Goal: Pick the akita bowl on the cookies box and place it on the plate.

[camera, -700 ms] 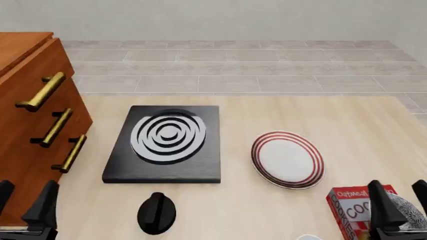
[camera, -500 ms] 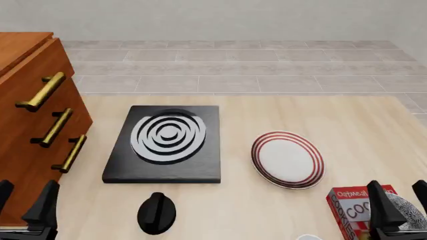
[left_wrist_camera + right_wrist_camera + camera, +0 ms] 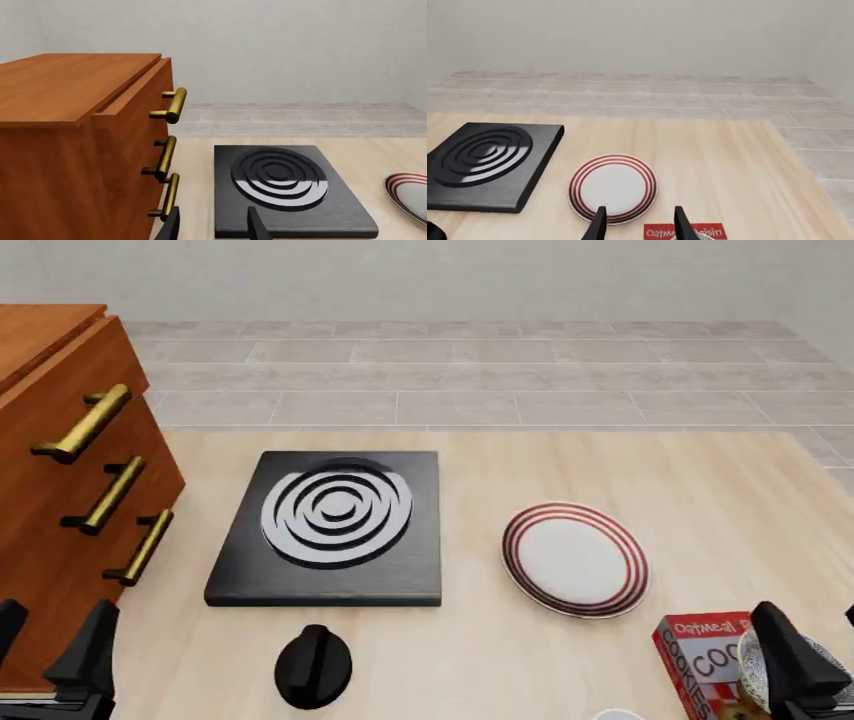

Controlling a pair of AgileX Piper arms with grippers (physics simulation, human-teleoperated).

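Observation:
The red cookies box (image 3: 702, 660) lies at the table's near right corner. On it rests the akita bowl (image 3: 750, 672); parts of its net-patterned rim and inside show on both sides of my right finger. My right gripper (image 3: 825, 655) is open over the bowl, one finger in front of it and the other at the frame's edge. The red-ringed white plate (image 3: 575, 559) lies just beyond the box, bare. In the right wrist view the right gripper (image 3: 639, 227) points toward the plate (image 3: 612, 187), with the box's lettering (image 3: 684, 232) below the fingers. My left gripper (image 3: 47, 650) is open at the near left, holding nothing.
A black stove burner (image 3: 331, 525) with grey rings lies left of the plate, with a black knob (image 3: 314, 665) in front of it. A wooden drawer cabinet (image 3: 67, 490) with brass handles stands along the left edge, close to the left gripper (image 3: 213, 230).
My right gripper has shifted slightly right and lower in the front view, so its near finger now covers more of the bowl. Bowl, box, plate and left arm have not moved.

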